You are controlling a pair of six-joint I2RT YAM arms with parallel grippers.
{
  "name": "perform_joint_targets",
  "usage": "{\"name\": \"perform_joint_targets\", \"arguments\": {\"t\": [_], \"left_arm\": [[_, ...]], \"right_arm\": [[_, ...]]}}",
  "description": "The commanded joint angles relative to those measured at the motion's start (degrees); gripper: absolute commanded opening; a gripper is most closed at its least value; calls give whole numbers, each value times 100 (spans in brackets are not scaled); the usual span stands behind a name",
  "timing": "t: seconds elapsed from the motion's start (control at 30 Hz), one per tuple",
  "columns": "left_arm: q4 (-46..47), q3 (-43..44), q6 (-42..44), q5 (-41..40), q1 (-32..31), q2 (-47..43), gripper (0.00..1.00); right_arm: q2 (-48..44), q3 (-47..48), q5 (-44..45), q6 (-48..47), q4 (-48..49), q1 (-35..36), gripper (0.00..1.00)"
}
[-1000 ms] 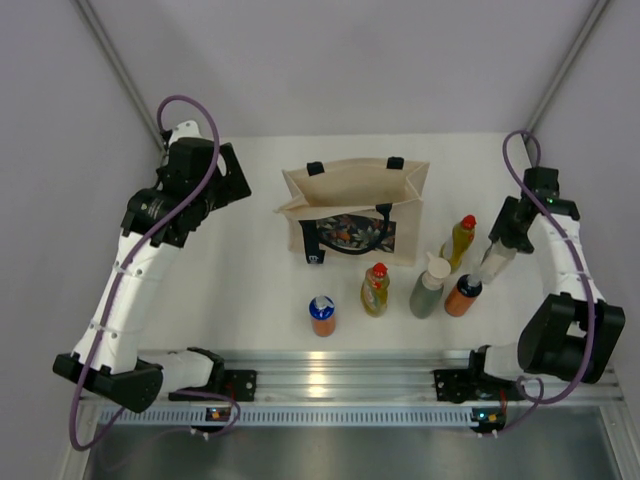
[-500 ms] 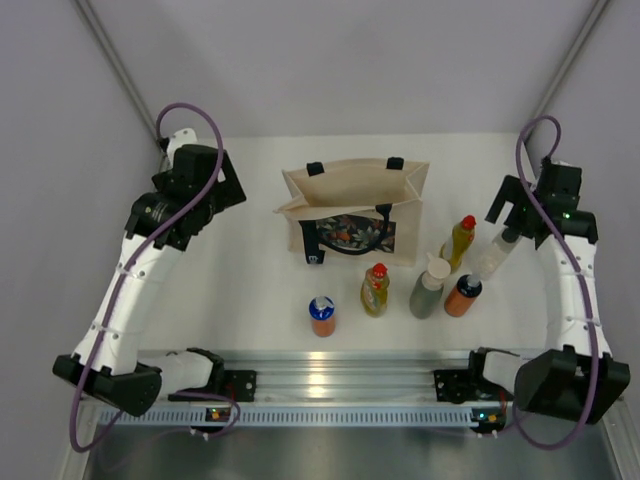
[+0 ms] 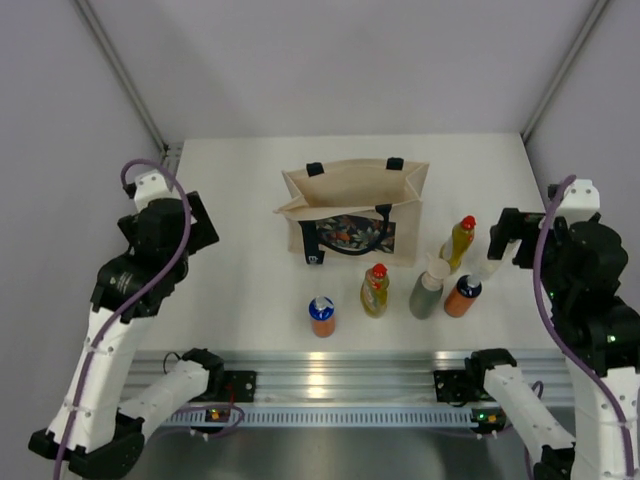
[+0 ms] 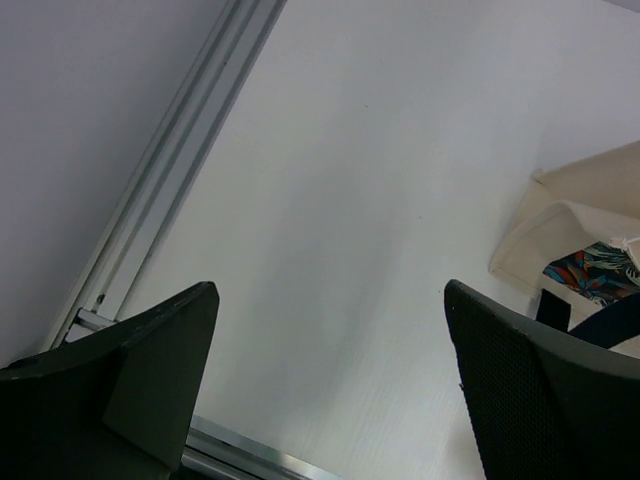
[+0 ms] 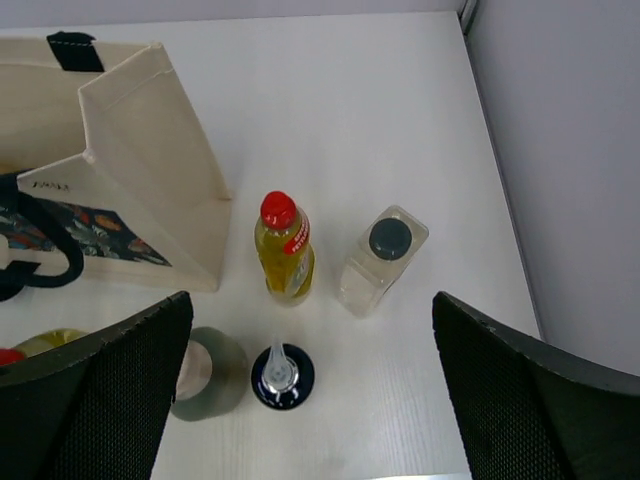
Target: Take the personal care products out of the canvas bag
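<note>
The canvas bag [image 3: 355, 210] stands upright at mid-table, its floral panel facing the arms. Six personal care products stand in front and to its right: an orange bottle with blue cap [image 3: 322, 314], a yellow one with red cap [image 3: 375, 289], a grey-green one with beige cap [image 3: 428, 287], an orange one with dark cap [image 3: 463, 295], a second yellow one [image 3: 461, 241] and a whitish one with grey cap [image 5: 385, 258]. My right gripper [image 5: 311, 296] hovers open high above these last bottles, holding nothing. My left gripper [image 4: 330, 290] is open over bare table left of the bag [image 4: 590, 260].
Grey walls close in the table on the left, back and right. An aluminium rail [image 3: 330, 375] runs along the near edge by the arm bases. A metal rail [image 4: 160, 200] borders the table's left side.
My right gripper opened and left the whitish bottle standing to the right of the yellow one. It then rose high, and my left arm drew back toward the near edge.
</note>
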Motion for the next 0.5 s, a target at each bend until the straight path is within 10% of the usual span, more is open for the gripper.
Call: {"name": "perform_joint_targets", "arguments": {"t": [0.0,0.47], "left_arm": [[31,-79,785,-318,21,-571,99],[-390,289,2095,-81,30,-2041,98]], "right_arm": [[-320,3,209,-252,-801,271,99],[-874,1136,-264,793,-2586,562,99]]}}
